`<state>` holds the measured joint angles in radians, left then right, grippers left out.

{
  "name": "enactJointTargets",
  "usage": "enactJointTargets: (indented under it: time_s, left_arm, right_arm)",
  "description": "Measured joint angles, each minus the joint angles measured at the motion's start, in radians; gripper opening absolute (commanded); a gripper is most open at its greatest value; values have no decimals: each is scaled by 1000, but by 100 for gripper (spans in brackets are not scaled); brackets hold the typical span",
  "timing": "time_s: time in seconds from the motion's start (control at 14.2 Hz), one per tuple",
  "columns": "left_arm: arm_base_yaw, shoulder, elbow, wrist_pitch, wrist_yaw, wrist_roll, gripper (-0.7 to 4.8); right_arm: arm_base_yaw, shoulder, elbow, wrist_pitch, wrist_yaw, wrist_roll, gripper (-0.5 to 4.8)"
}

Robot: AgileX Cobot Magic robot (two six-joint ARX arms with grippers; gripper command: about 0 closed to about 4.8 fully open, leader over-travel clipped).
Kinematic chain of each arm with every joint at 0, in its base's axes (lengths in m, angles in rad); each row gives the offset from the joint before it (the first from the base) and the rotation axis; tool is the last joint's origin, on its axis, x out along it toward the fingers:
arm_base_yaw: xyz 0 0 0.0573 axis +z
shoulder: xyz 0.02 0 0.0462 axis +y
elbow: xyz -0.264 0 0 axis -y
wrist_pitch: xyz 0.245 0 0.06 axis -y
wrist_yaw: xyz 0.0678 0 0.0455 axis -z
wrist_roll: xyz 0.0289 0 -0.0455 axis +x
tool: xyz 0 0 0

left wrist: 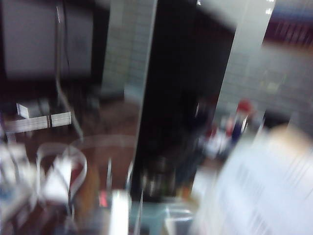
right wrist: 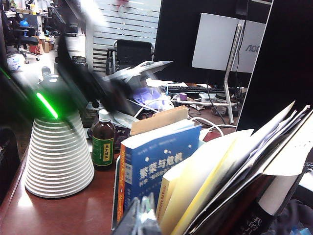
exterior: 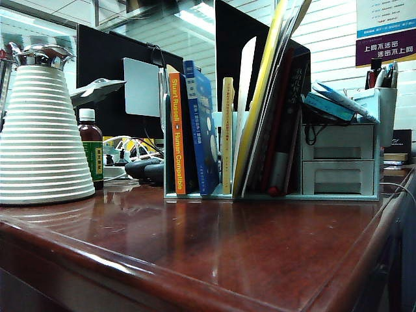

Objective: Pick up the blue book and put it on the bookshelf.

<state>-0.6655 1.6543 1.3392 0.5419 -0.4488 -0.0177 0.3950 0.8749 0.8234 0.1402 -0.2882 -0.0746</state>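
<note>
- Reddish-brown polished wood made up the table (exterior: 195,253), which filled the near half of the exterior view.
- At the table's twelve o'clock edge stood the pale blue-grey bookshelf (exterior: 338,190), with upright slots packed with books and papers and two small drawers at its three o'clock end.
- Over at nine o'clock from the bookshelf, and well apart from it, sat a white ribbed jug (exterior: 42,140).
- The left arm (right wrist: 73,68) showed only as a dark smear with a green streak above that jug. The left gripper was lost in the blur, so I could not tell whether it was parted or pinched.
- The blue book (exterior: 201,133) stood upright in a slot near the bookshelf's nine o'clock end, spine outward.
- Touching it at nine o'clock was an orange-spined book (exterior: 177,136).
- A small brown bottle (exterior: 91,153) stood just beside the jug, at its three o'clock.
- The right gripper (right wrist: 141,218) was held back in front of the bookshelf, pointing level toward the books, gripping nothing I could see. Only its dark tips showed, so I could not tell how its jaws stood.
</note>
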Motion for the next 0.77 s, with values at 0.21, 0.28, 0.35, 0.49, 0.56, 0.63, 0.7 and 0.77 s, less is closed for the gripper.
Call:
enactJointTargets:
  time_s: [0.21,0.28,0.35,0.49,0.56,0.63,0.7,0.77]
  left_arm:
    - [-42,-220,-5,-176,3,40,-7]
    - [-63,-294,-29,-249,5,43,-7]
    - [-89,-389,-87,-330,4,46,-7]
    - [-149,-643,-310,-403,1,60,-7]
    - [-167,-765,-435,-407,0,85,-7]
    - [-175,-893,-559,-419,14,109,-7]
    - [-176,-1004,-662,-426,42,117,-7]
    - [-176,-1136,-779,-444,61,120,-7]
  right_arm:
    - [0,-6,0,-2,4,89,-1]
    - [0,-33,-10,-5,5,121,-1]
    - [0,-86,-48,1,10,126,-1]
    - [0,-243,-206,50,105,121,-1]
    - [0,-329,-285,79,144,95,-1]
    - [0,-402,-355,97,154,82,-1]
    - [0,-463,-421,105,156,78,-1]
    - [1,-536,-506,101,166,77,-1]
